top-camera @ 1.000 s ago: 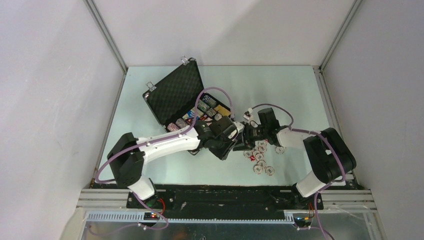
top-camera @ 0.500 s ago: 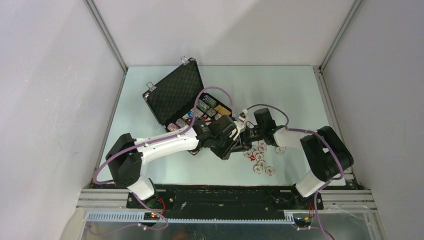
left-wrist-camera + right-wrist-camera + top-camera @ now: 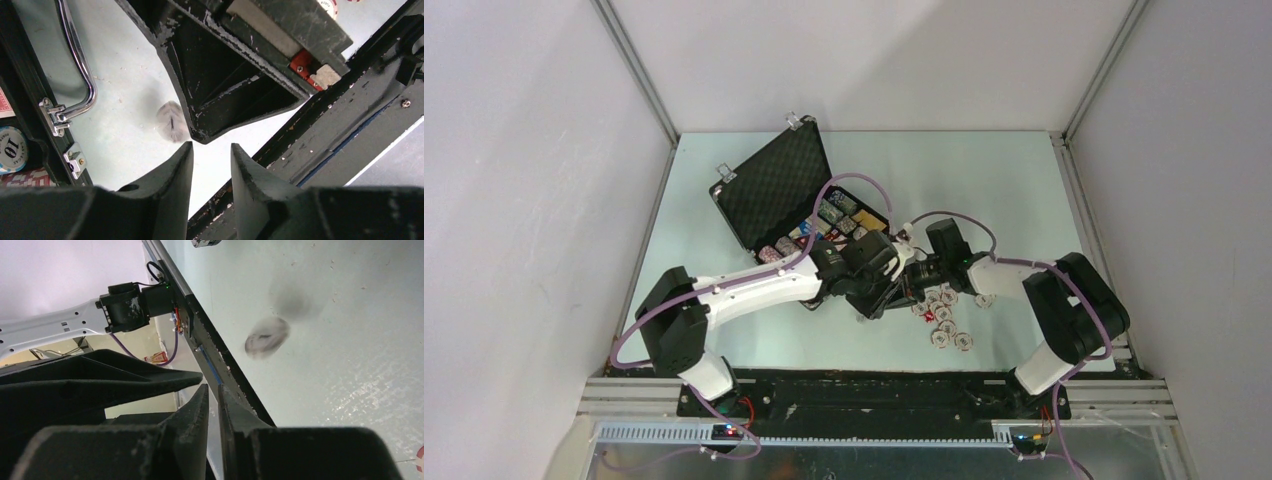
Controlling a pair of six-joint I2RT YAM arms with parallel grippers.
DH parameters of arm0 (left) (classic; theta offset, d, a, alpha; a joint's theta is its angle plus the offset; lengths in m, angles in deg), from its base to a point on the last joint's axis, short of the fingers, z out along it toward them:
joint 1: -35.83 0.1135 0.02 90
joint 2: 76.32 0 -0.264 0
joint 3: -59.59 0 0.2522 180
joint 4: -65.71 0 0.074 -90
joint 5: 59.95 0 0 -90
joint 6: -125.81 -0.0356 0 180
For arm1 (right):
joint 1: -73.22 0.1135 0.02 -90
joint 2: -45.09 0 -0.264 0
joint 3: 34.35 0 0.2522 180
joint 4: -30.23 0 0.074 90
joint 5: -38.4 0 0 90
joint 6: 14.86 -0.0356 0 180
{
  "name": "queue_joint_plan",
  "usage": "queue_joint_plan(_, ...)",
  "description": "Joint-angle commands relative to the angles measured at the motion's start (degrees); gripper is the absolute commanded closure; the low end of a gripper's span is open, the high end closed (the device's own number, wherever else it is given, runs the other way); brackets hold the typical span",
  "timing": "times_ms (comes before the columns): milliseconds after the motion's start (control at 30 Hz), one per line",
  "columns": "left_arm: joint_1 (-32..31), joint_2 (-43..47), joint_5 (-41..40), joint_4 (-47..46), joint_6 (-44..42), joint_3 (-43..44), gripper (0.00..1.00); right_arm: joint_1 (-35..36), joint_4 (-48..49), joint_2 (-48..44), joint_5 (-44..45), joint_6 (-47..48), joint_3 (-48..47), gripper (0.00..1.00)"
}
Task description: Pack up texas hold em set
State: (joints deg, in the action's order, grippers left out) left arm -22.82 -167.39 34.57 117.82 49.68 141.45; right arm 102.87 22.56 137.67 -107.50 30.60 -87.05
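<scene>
Your right gripper (image 3: pixel 213 395) has its fingers all but pressed together on nothing; your left gripper (image 3: pixel 211 155) is part spread and empty, tip to tip with it just beside the case (image 3: pixel 769 190), likely to take a chip toward the tray; a blurred poker chip (image 3: pixel 266 337) lies apart from both, so I judge the pinch missed; the case stands open at rear left, loose chips (image 3: pixel 942 315) near your right arm.

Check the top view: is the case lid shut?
No, the case stands open with its lid tilted back, and loose chips lie outside it.
</scene>
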Motion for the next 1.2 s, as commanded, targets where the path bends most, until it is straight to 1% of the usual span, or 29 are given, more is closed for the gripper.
queue_joint_plan(0, -0.2, 2.5, 0.1, -2.1, -1.2, 1.6, 0.76, 0.6, 0.9, -0.5, -1.3, -0.5, -1.6, 0.88)
queue_joint_plan(67, -0.2, 2.6, -0.1, -2.4, -1.3, 1.5, 0.76, 0.8, 1.1, -0.8, -1.5, -1.3, -1.6, 0.93)
queue_joint_plan(133, -0.2, 2.8, -0.5, -2.7, -1.3, 1.3, 0.76, 0.7, 0.7, -0.9, -1.6, -1.5, -1.6, 0.95)
queue_joint_plan(233, -0.2, 3.2, -1.4, -2.9, -0.7, 0.7, 0.73, 0.1, -2.2, -2.2, 1.3, 0.2, -1.6, 0.95)
queue_joint_plan(267, -0.2, 3.3, -2.2, -2.7, -0.3, 0.4, 0.72, -0.6, -4.8, -2.7, 4.1, 1.8, -1.6, 0.92)
queue_joint_plan(300, -0.2, 3.7, -2.7, -2.0, 0.4, 0.2, 0.66, -0.9, -6.7, -3.8, 5.2, 2.7, -1.6, 0.9)
queue_joint_plan(333, -0.1, 3.9, -3.8, -1.6, 0.9, 0.0, 0.63, -1.5, -9.6, -4.3, 7.3, 4.0, -1.6, 0.86)
queue_joint_plan(367, -0.1, 4.5, -5.2, -0.7, 2.0, -0.8, 0.53, -1.7, -10.9, -5.2, 8.5, 4.7, -1.6, 0.83)
queue_joint_plan(400, -0.2, 4.8, -7.3, -0.3, 2.6, -1.4, 0.49, -2.0, -13.4, -5.7, 11.1, 5.9, -1.6, 0.8)
queue_joint_plan(467, -0.3, 5.9, -9.7, 0.5, 4.4, -3.5, 0.31, -2.3, -16.2, -8.0, 15.1, 7.1, -1.3, 0.76)
queue_joint_plan(500, -0.7, 6.1, -10.6, 0.8, 5.8, -5.2, 0.27, -2.4, -16.7, -8.8, 16.2, 7.2, -0.6, 0.75)
queue_joint_plan(533, -0.9, 6.5, -11.9, 0.7, 6.4, -6.1, 0.19, -2.9, -17.0, -10.4, 18.0, 7.0, 0.0, 0.74)
queue_joint_plan(600, -1.8, 6.7, -12.8, -0.4, 7.8, -8.6, 0.1, -3.9, -17.0, -12.7, 19.7, 6.5, 1.7, 0.71)
queue_joint_plan(667, -3.6, 6.3, -13.3, -1.8, 8.2, -10.0, 0.06, -4.3, -18.0, -14.6, 21.3, 6.7, 2.6, 0.64)
queue_joint_plan(700, -4.1, 5.9, -14.5, -1.9, 8.3, -10.2, 0.04, -4.1, -18.5, -15.2, 22.1, 6.8, 2.8, 0.58)
queue_joint_plan(733, -5.0, 4.8, -15.2, -1.9, 8.5, -10.2, 0.01, -3.5, -19.6, -16.6, 23.8, 7.2, 2.8, 0.55)
queue_joint_plan(767, -5.2, 4.4, -16.0, -1.7, 9.2, -10.1, 0.01, -3.2, -20.3, -17.2, 24.9, 7.4, 2.8, 0.51)
queue_joint_plan(867, -5.5, 2.1, -15.7, -2.9, 12.2, -10.2, 0.0, -1.4, -24.2, -20.9, 30.8, 8.0, 2.9, 0.49)
queue_joint_plan(933, -5.7, 1.1, -15.1, -4.7, 14.1, -10.2, 0.0, -1.3, -25.3, -23.3, 32.5, 8.0, 3.5, 0.49)
queue_joint_plan(1000, -5.7, -0.2, -14.8, -5.9, 15.7, -9.9, 0.0, -1.5, -26.0, -25.1, 33.5, 7.8, 4.0, 0.49)
queue_joint_plan(1100, -5.7, -3.6, -14.8, -4.3, 16.2, -7.6, 0.02, -2.2, -27.0, -26.9, 33.8, 7.9, 4.0, 0.49)
queue_joint_plan(1167, -5.7, -5.5, -14.3, -3.5, 16.0, -6.6, 0.06, -2.5, -27.4, -27.6, 33.7, 8.0, 4.0, 0.5)
